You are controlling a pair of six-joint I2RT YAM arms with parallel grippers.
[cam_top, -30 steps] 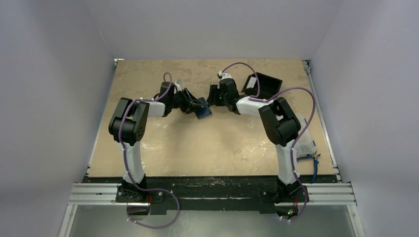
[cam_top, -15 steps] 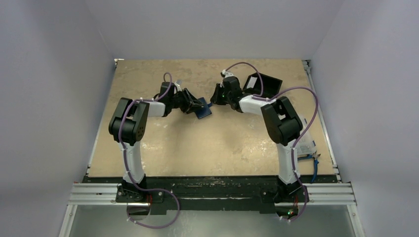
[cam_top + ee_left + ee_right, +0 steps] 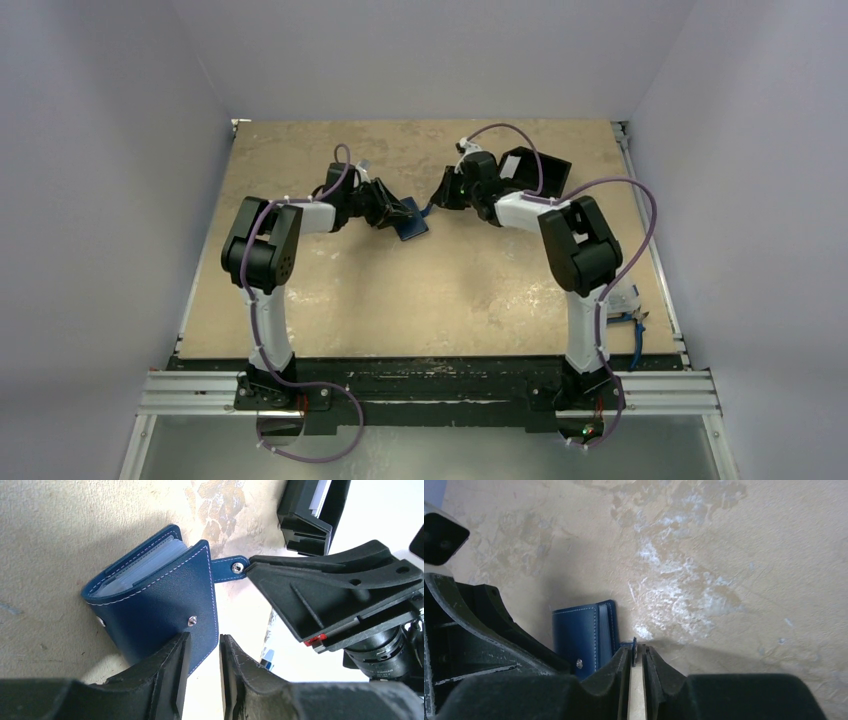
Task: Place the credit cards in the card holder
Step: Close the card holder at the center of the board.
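My left gripper (image 3: pixel 205 647) has its jaws part open against the card holder (image 3: pixel 155 605), whose lower corner shows between them; the right gripper (image 3: pixel 637 652) has its jaws nearly together, clamping the snap strap (image 3: pixel 227 565). I can't make out what the sleeves (image 3: pixel 142 567) hold.

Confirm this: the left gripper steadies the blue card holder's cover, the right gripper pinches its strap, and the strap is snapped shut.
Wrong on the strap: the left wrist view shows it unsnapped, sticking out from the card holder, its stud bare. The left gripper does steady the cover and the right gripper pinches the strap.
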